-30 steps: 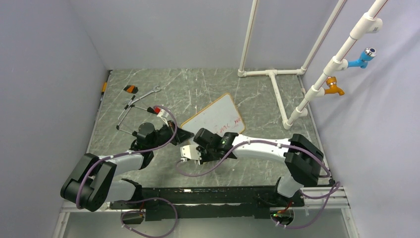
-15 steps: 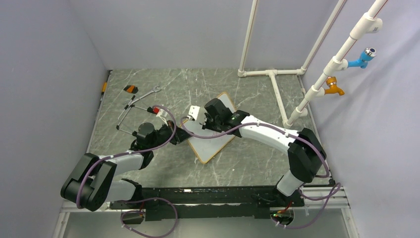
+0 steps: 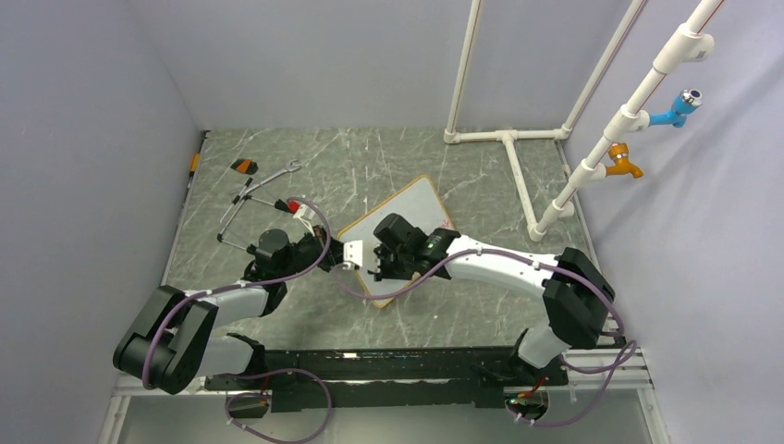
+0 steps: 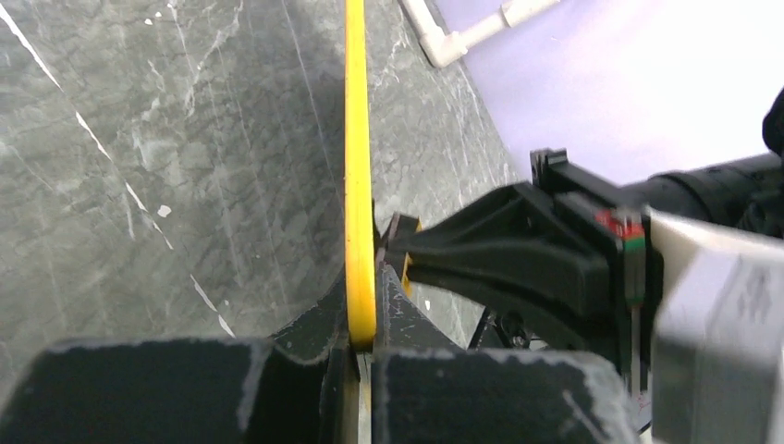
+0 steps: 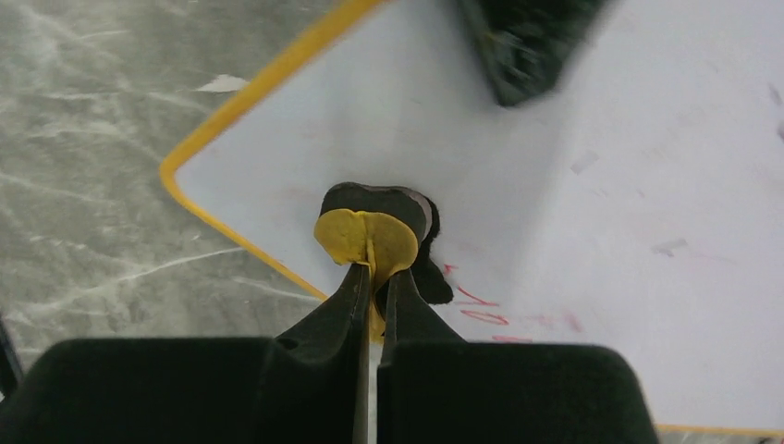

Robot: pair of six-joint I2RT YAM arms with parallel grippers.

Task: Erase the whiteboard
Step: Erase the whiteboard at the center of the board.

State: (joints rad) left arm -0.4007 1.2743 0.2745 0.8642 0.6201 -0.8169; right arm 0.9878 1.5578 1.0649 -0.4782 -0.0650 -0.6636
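Observation:
The whiteboard [image 3: 416, 205] is held up above mid-table, white with a yellow-orange frame. Faint red marks [image 5: 481, 305] show on it beside the eraser. My left gripper [image 3: 330, 252] is shut on the board's left edge; the left wrist view shows the frame [image 4: 359, 185] edge-on between the jaws [image 4: 370, 319]. My right gripper [image 3: 377, 262] is over the board's near-left part. It is shut on a small yellow eraser [image 5: 365, 236] with a black felt pad, pressed on the board surface [image 5: 601, 166].
A white PVC pipe frame [image 3: 510, 139] stands at the back right, with a blue tap [image 3: 678, 106] and an orange tap [image 3: 624, 163] on the right pipe. A wrench [image 3: 277, 173], a small orange-black piece [image 3: 244, 166] and thin tools lie at the back left.
My right gripper swept with the eraser from the board's near end to its far end and back to the near-left part. The red writing is mostly gone. The board turned slightly; my left gripper stayed.

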